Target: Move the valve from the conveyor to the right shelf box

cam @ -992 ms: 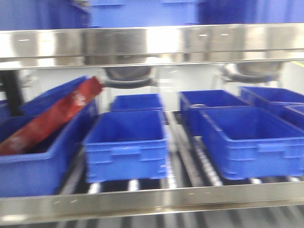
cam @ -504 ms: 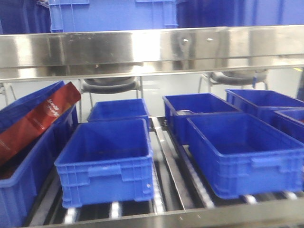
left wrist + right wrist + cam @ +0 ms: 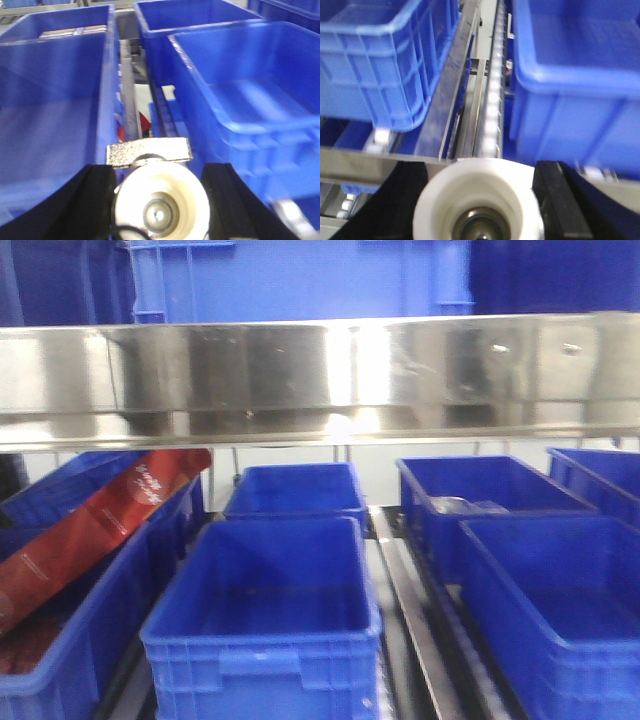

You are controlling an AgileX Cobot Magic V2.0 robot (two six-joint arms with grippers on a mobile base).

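1. Seven blue boxes [image 3: 260, 670] sit on the lower shelf level in the front view. The far-right one is cut off by the frame edge.
2. One red bag [image 3: 90, 530] leans tilted in the leftmost box.
3. One steel beam [image 3: 320, 370] crosses above and hides the bottoms of the blue crates [image 3: 300, 280] on the upper level. I can't count those.
4. There are two white round valves. One valve [image 3: 160, 205], with a metal plate on top, is pinched between the black fingers of the left gripper [image 3: 160, 170], over the gap between two boxes.
5. The second valve [image 3: 477, 200], its lower part cut off, is clamped in the right gripper [image 3: 480, 167], over a roller track [image 3: 492, 100] between two boxes.
6. One grey shape [image 3: 450, 505] in the rear right box is too blurred to name.
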